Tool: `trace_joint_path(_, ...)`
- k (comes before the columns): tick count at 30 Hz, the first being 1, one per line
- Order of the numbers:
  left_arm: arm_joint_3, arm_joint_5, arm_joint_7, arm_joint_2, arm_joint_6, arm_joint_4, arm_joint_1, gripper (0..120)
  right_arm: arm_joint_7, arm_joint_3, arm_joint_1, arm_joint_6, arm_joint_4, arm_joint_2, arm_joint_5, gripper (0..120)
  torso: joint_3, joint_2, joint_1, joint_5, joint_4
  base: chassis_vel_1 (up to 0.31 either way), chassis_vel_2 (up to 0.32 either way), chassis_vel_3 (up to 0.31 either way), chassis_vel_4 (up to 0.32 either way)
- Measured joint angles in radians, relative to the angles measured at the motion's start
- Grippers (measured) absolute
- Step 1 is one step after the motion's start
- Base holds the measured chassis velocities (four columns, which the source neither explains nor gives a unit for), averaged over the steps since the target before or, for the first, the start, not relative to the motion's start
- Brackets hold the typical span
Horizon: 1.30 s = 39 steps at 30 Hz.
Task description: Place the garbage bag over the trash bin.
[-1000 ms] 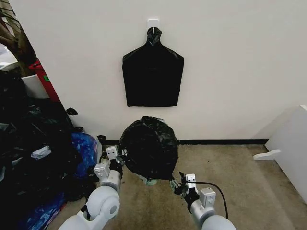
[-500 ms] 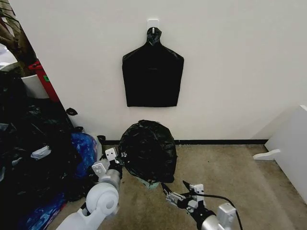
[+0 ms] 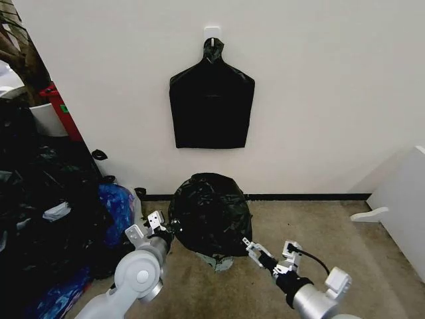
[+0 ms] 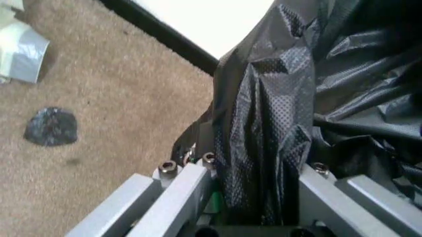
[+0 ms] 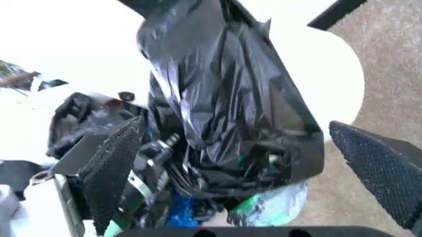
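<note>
The crinkled black garbage bag [image 3: 211, 212] is draped over the trash bin against the wall. A pale greenish bit of the trash bin [image 3: 222, 262] peeks out under the bag's front edge, and its white side [image 5: 337, 84] shows in the right wrist view. My left gripper [image 3: 159, 229] is at the bag's left edge. In the left wrist view it [image 4: 257, 168] is shut on a bunched fold of the garbage bag [image 4: 264, 123]. My right gripper [image 3: 271, 251] hangs open to the bag's lower right, apart from it, with its textured pads [image 5: 115, 168] spread wide.
A flat black bag pack [image 3: 211, 106] hangs from a wall hook above the bin. A heap of black and blue bags [image 3: 60, 212] crowds the left side. White furniture [image 3: 405, 206] stands at the right, with open carpet [image 3: 319, 226] between it and the bin.
My right gripper has drawn back from the bag's lower right edge and swung out to the right, open. The bag has settled lower and wider. The left gripper stays at the left edge.
</note>
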Motion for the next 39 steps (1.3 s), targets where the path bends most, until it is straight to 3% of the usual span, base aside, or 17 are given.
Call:
trace_joint_path(5,-0.003,-0.085,-0.035,0.003,0.008,-0.015,-0.013,1,-0.275,0.082,-0.056,-0.017,-0.095,-0.01,-0.076,100,0.0,0.0,0.0,0.0,-0.0001,0.0,0.0,0.0,0.0)
trace_joint_path(9,-0.003,-0.132,-0.061,0.004,0.015,-0.028,-0.025,1,-0.355,0.083,-0.072,0.01,-0.141,-0.012,-0.129,100,0.0,0.0,0.0,-0.0001,-0.0002,0.0,0.0,0.0,0.0)
trace_joint_path(22,0.002,-0.17,-0.078,0.002,0.022,-0.045,-0.029,1,-0.336,0.051,-0.027,0.047,-0.237,0.009,-0.179,100,0.0,0.0,0.0,0.0,0.0,0.0,0.0,0.0,0.0)
trace_joint_path(33,0.015,-0.231,-0.093,-0.008,0.033,-0.061,-0.043,1,-0.276,0.033,0.068,0.061,-0.419,0.022,-0.21,100,0.0,0.0,0.0,0.0003,0.0,0.0,0.0,0.0,0.0)
trace_joint_path(39,0.022,-0.23,-0.096,-0.012,0.035,-0.039,-0.071,0,-0.298,0.048,0.011,0.092,-0.373,0.01,-0.212,100,0.0,0.0,0.0,-0.0002,-0.0001,0.0,0.0,0.0,0.0)
